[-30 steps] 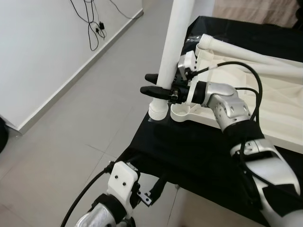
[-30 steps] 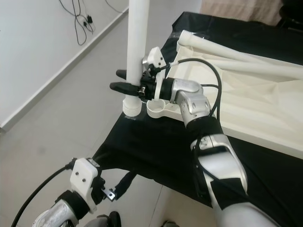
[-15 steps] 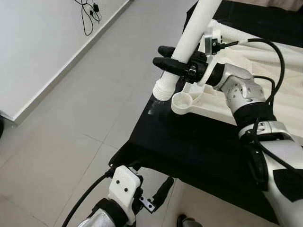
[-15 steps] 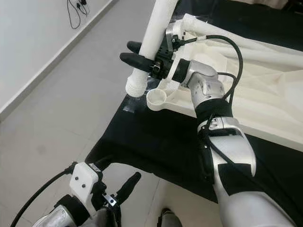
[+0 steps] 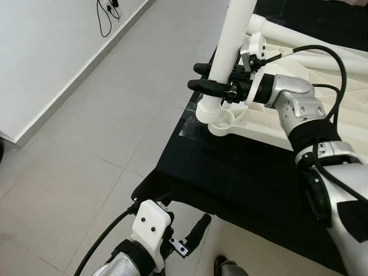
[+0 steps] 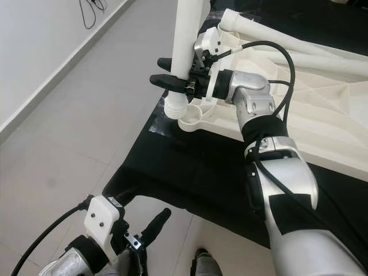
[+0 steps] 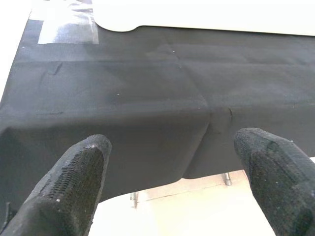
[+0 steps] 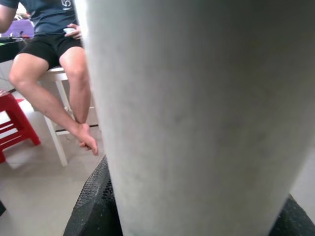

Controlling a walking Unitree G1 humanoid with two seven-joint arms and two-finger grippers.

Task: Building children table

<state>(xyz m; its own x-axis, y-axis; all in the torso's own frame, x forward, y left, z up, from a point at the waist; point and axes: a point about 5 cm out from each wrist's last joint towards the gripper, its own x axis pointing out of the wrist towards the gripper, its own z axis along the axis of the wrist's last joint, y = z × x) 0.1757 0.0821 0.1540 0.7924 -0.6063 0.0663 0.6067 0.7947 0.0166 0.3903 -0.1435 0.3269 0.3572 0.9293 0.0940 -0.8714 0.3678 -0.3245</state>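
My right gripper (image 5: pixel 194 77) is shut on a white table leg (image 5: pixel 233 34), held nearly upright. The leg's ribbed lower end (image 5: pixel 208 111) hangs at the left rim of a round socket (image 5: pixel 224 122) on the corner of the white upturned tabletop (image 5: pixel 322 109). I cannot tell whether the end touches the socket. Up close in the right wrist view, the leg (image 8: pixel 197 118) sits between the black fingers (image 8: pixel 93 206). My left gripper (image 7: pixel 172 172) is open low in front of the black-covered table's near edge, holding nothing.
The tabletop lies on a black cloth (image 5: pixel 230 172) with tape (image 5: pixel 190 122) at its corner. Another white leg (image 6: pixel 276 34) lies across the tabletop. A person (image 8: pixel 54 59) sits on a white stool beside a red stool (image 8: pixel 15 128). Cables (image 5: pixel 106 11) hang on the left wall.
The leg has swung from tilted to nearly upright, and its ribbed end has moved right, to the socket's rim. The head camera has shifted slightly.
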